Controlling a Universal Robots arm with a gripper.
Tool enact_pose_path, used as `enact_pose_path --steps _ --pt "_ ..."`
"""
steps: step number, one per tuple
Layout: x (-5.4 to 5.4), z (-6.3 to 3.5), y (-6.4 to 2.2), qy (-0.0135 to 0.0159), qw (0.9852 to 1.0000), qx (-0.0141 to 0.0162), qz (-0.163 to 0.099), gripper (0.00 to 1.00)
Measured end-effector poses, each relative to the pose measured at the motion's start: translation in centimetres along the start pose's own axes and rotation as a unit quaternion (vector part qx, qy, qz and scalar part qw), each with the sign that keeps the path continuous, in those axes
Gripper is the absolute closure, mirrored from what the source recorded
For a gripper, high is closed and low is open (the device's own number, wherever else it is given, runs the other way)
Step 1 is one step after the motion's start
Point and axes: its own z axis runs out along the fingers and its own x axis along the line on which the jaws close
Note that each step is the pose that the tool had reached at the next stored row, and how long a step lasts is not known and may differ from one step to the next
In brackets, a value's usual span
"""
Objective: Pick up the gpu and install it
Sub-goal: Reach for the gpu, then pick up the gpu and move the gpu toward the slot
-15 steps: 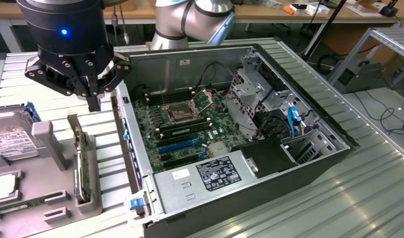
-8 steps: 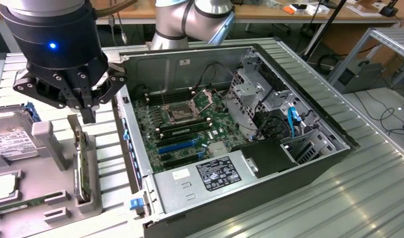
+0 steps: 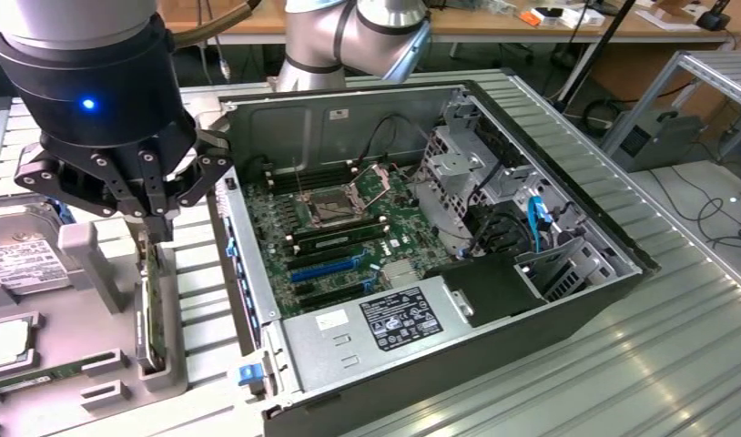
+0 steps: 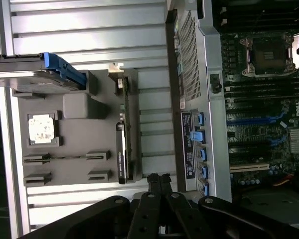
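The gpu (image 3: 153, 314) stands on edge in a slot of the grey holder tray (image 3: 97, 341), at the exterior view's left of the open computer case (image 3: 468, 273). In the wrist view the gpu (image 4: 121, 149) appears as a thin dark card with a silver bracket at one end. My gripper (image 3: 153, 228) hangs above and beside the card's near end, fingers pressed together and holding nothing. The closed fingertips (image 4: 159, 180) sit a little off the card's near end. The motherboard's blue expansion slot (image 3: 328, 268) lies bare inside the case.
A silver hard drive (image 3: 18, 259) with a white label and a blue clip rests in the tray. A processor chip (image 4: 42, 128) sits in a tray pocket. The case wall (image 4: 189, 99) rises between tray and motherboard. Ribbed metal table (image 3: 662, 364) surrounds everything.
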Motion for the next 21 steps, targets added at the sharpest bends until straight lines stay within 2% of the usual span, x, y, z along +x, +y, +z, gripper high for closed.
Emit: enact_pose_path --steps 11,12,13,14,15,21 --pt "0.00 0.00 0.00 0.0000 1.0000 0.0000 0.000 0.89" --pt "0.00 0.00 0.00 0.0000 1.0000 0.0000 0.000 0.77" --pt "0.00 0.00 0.00 0.0000 1.0000 0.0000 0.000 0.71" --pt "0.00 0.00 0.00 0.0000 1.0000 0.0000 0.000 0.71" --pt "0.00 0.00 0.00 0.0000 1.0000 0.0000 0.000 0.64" --pt "0.19 0.11 -0.02 0.0000 1.0000 0.0000 0.000 0.64"
